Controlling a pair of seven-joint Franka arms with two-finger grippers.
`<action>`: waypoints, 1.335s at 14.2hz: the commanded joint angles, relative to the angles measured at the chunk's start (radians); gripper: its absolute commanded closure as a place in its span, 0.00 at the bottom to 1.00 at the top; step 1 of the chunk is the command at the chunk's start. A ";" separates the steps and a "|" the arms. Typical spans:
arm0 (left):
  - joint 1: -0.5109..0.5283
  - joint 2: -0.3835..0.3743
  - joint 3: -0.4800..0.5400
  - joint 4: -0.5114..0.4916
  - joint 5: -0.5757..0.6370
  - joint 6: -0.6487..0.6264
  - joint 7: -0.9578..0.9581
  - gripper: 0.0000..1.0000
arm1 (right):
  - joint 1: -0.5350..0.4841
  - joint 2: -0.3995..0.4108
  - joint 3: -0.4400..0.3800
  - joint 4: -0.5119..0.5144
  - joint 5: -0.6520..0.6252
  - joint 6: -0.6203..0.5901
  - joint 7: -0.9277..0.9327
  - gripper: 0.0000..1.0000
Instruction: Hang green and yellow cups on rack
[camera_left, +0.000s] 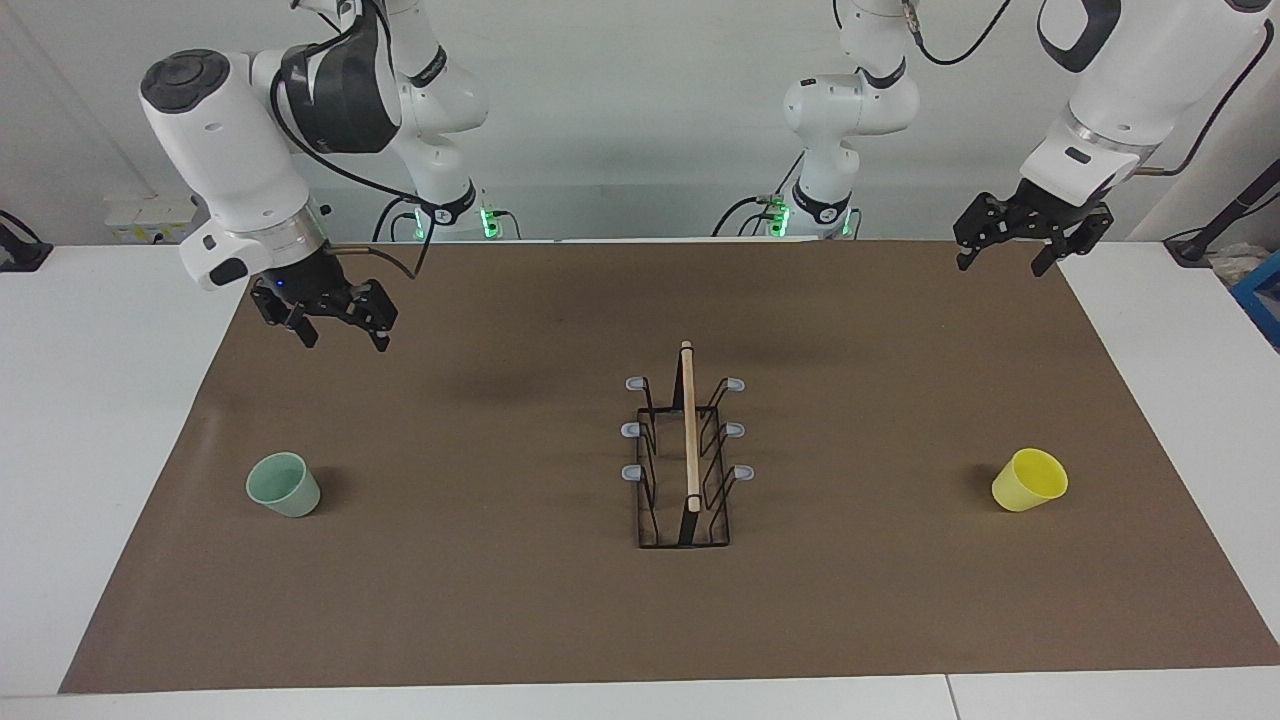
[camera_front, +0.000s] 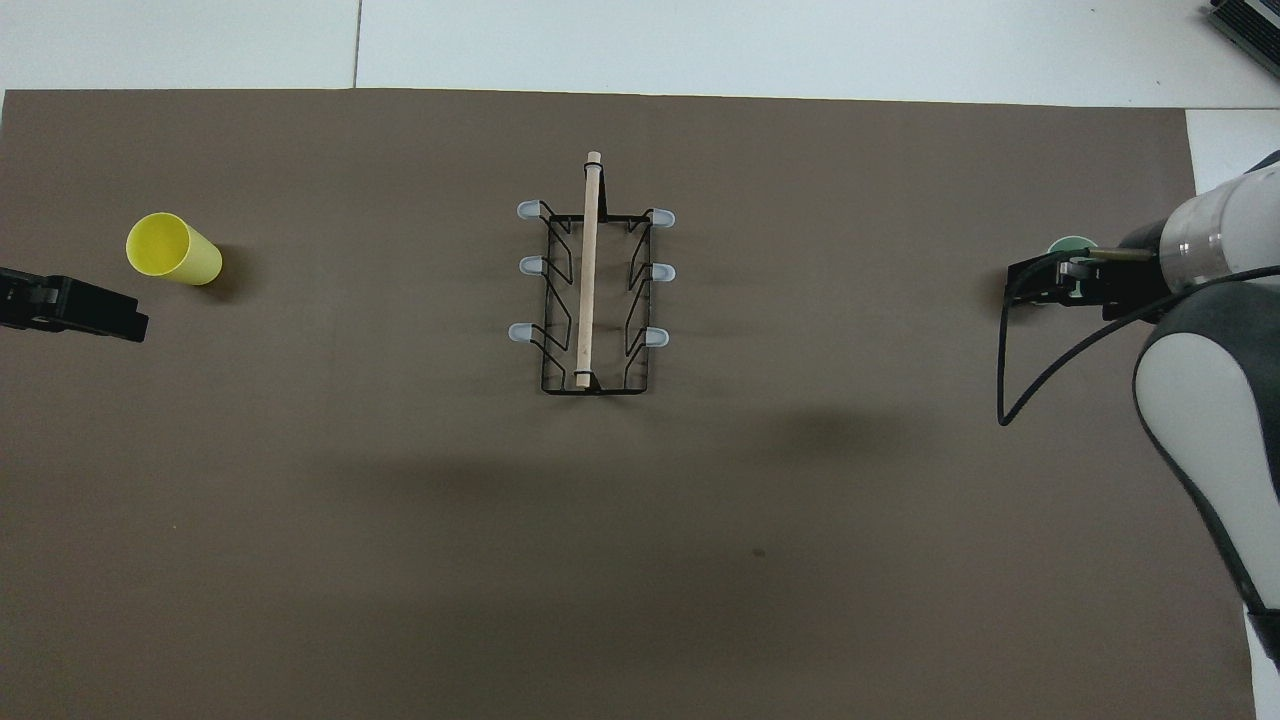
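- While both my arms hang raised above the brown paper mat (camera_left: 500, 600), nothing is gripped.
- Left gripper (camera_left: 1005, 262): fingers spread open, over the mat at the left arm's end.
- Right gripper (camera_left: 345, 335): fingers spread open, empty, over the mat.
- Pale mint green tapered plastic cup (camera_left: 284, 485): upright on the mat, right arm's end.
- Bright yellow tapered plastic cup (camera_left: 1029, 480): upright on the mat, left arm's end.
- Black wire rack with wooden top bar (camera_left: 688, 430): mid-mat between the cups, all grey-tipped pegs (camera_left: 636, 384) bare.
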 joint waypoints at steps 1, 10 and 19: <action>-0.005 -0.029 0.003 -0.039 -0.004 0.027 -0.003 0.00 | -0.009 0.004 0.003 0.012 0.000 -0.017 -0.018 0.00; -0.003 -0.027 0.003 -0.037 -0.005 0.014 -0.003 0.00 | -0.009 0.004 0.003 0.012 0.000 -0.017 -0.018 0.00; 0.032 0.089 0.020 0.042 -0.077 0.020 -0.128 0.01 | -0.009 0.004 0.001 0.014 0.000 -0.016 -0.018 0.00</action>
